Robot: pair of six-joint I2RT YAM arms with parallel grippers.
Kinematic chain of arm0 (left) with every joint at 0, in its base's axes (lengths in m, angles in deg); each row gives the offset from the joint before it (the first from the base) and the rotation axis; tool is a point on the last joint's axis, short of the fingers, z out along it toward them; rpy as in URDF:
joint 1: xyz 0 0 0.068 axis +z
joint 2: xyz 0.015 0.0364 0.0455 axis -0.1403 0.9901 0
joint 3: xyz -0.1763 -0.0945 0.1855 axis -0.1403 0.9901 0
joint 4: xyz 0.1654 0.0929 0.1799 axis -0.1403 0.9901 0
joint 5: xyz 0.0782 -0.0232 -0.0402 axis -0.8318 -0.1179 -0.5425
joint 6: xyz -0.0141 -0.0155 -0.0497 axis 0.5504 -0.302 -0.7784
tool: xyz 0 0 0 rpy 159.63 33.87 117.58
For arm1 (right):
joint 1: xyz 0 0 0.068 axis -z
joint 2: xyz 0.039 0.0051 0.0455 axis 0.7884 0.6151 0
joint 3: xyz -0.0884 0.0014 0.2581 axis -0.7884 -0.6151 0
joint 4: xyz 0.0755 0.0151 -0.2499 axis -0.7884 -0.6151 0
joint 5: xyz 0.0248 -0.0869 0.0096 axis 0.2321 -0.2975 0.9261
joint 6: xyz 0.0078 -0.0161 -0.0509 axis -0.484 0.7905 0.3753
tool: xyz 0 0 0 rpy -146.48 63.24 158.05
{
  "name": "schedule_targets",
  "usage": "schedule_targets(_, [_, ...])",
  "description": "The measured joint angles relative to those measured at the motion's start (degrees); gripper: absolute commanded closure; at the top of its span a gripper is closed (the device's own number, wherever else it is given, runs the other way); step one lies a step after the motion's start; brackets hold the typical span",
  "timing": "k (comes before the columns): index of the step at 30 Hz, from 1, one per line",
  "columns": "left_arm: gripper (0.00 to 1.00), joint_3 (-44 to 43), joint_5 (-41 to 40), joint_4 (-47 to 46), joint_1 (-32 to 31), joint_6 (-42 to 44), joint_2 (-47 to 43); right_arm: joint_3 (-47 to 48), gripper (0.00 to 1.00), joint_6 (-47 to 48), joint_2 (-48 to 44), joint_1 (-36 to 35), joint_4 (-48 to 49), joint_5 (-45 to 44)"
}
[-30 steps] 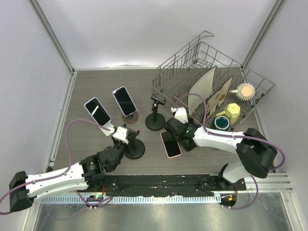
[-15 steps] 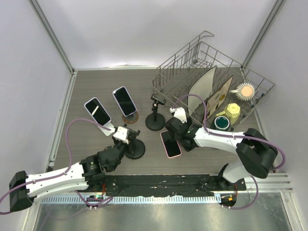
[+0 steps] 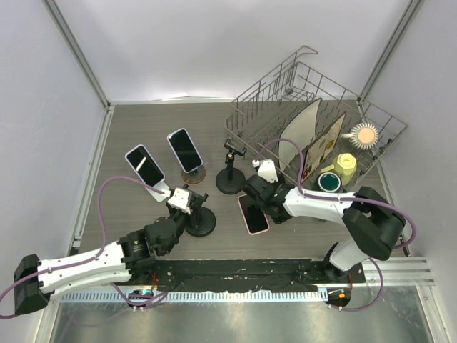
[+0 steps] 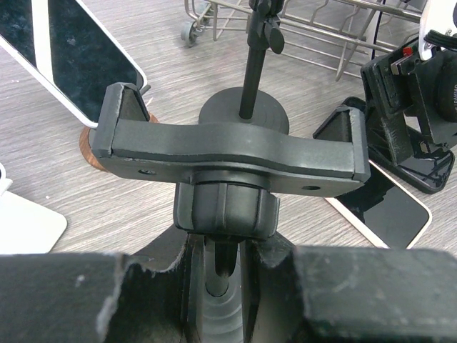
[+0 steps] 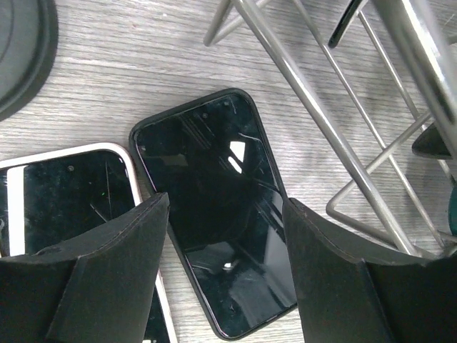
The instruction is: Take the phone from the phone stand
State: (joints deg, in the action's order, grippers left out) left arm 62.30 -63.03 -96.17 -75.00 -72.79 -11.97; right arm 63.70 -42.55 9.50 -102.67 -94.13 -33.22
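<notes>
Black phone stand (image 4: 232, 151); black-cased phone (image 5: 214, 207); white-rimmed phone (image 5: 64, 193); grey woodgrain table (image 3: 143, 128).

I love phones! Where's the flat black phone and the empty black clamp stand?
flat black phone (image 5: 214, 214): right wrist view, screen middle.
empty black clamp stand (image 4: 235, 146): left wrist view, clamp bar.

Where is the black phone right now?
In the right wrist view, the black phone lies flat on the table between the open fingers of the right gripper, beside the white-rimmed phone, near the dish rack.
</notes>
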Motion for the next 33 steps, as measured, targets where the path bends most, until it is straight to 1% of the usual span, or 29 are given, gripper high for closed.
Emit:
schedule_targets(5, [1.00,0.00,0.02,0.17,0.00,-0.07,-0.20,-0.02,0.29,-0.15,-0.15,0.02,-0.79,0.33])
schedule_targets(8, [1.00,0.00,0.07,0.31,-0.02,-0.09,-0.20,-0.66,0.28,0.81,-2.05,0.24,-0.04,3.15])
schedule_targets(17, [1.00,-1.03,0.50,0.68,0.00,0.09,1.25,-3.50,0.26,5.55,-19.58,0.98,5.35,14.95])
schedule_targets(22, [1.00,-2.64,1.57,0.22,0.24,0.42,4.02,-5.97,0.25,7.65,-26.73,0.98,8.41,20.63])
schedule_targets(25, [1.00,-4.28,3.76,0.92,1.66,0.42,5.51,-7.61,0.25,8.44,-30.16,0.98,9.03,22.56])
schedule_targets(29, [1.00,-10.69,8.46,5.29,6.49,0.42,7.61,-9.07,0.25,9.14,-34.03,0.98,9.90,23.78])
schedule_targets(33, [1.00,-23.69,13.68,11.34,13.94,0.72,11.28,-10.38,0.25,9.40,-37.09,0.98,10.58,23.91])
